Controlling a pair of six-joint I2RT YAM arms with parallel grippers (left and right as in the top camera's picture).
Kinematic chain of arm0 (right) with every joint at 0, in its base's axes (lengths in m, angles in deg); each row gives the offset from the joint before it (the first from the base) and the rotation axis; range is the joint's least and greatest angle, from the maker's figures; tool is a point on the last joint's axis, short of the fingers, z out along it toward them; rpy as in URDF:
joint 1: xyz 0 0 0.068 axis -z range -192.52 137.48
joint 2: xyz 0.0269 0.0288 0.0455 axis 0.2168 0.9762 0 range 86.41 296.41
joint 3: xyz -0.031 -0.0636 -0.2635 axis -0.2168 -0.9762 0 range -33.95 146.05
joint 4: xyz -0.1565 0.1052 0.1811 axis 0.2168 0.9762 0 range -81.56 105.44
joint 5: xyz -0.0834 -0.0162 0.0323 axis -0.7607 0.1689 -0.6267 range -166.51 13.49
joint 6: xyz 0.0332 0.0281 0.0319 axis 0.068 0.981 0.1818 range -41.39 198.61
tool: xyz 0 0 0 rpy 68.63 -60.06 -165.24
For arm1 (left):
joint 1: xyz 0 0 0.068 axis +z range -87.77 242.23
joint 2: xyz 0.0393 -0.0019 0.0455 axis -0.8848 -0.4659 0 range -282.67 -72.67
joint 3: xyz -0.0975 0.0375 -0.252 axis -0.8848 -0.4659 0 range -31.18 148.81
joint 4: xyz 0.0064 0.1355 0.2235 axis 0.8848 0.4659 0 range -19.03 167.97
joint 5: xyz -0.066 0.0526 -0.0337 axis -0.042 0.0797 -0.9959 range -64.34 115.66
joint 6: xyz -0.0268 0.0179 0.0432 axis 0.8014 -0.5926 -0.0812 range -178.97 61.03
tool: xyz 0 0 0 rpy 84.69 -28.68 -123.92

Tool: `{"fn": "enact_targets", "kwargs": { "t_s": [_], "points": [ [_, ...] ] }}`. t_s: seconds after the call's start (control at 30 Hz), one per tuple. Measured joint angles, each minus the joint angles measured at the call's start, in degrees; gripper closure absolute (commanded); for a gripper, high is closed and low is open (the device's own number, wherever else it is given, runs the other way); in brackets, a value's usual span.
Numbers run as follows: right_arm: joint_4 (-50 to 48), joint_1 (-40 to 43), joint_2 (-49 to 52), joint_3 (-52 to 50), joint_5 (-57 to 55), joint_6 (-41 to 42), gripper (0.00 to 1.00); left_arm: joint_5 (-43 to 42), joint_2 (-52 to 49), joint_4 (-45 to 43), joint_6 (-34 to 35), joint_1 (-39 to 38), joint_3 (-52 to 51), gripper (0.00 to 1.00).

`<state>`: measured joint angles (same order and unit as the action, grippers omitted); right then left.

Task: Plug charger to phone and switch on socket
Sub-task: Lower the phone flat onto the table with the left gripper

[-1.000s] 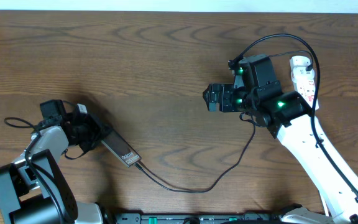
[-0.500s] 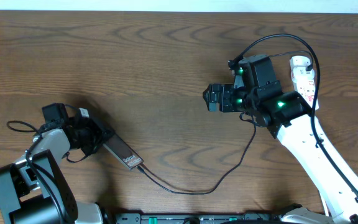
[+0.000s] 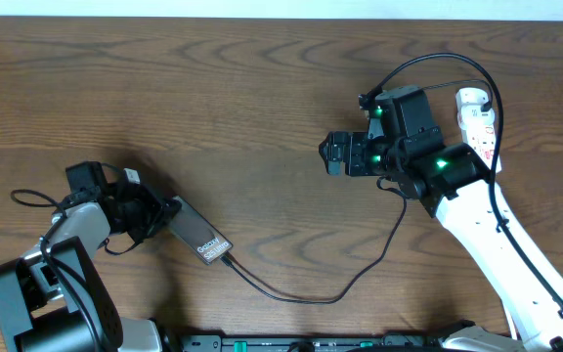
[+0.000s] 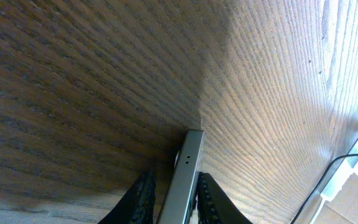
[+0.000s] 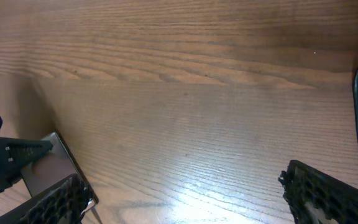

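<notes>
While the left gripper (image 3: 156,217) opens around the phone (image 3: 199,238), which has white lettering, the charger (image 3: 301,296) meets its far end; the right gripper (image 3: 332,154) gapes over dark wood-grain table (image 3: 213,88), socket (image 3: 479,122) behind it.

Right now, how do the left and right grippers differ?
The left gripper is slightly open on the phone, around its thin edge. The right gripper is wide open and holds nothing. In the overhead view the left gripper is at lower left, while the right gripper is right of centre. Both are black two-finger grippers.
</notes>
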<state>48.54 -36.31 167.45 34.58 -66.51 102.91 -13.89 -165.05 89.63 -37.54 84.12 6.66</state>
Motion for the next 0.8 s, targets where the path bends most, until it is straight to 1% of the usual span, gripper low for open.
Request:
{"fn": "enact_targets", "kwargs": {
  "t_s": [0.13,0.3,0.67,0.8],
  "points": [
    [0.0,0.0,0.0,0.0,0.0,0.0,0.01,-0.4,0.0,0.2,0.0,0.0,0.0,0.69],
    [0.5,0.0,0.0,0.0,0.0,0.0,0.01,-1.0,0.5,1.7,0.0,0.0,0.1,0.63],
    [0.6,0.0,0.0,0.0,0.0,0.0,0.01,-1.6,0.7,4.5,0.0,0.0,0.2,0.61],
    [0.6,0.0,0.0,0.0,0.0,0.0,0.01,-1.9,0.8,5.3,0.2,0.0,0.2,0.56]
  ]
}}
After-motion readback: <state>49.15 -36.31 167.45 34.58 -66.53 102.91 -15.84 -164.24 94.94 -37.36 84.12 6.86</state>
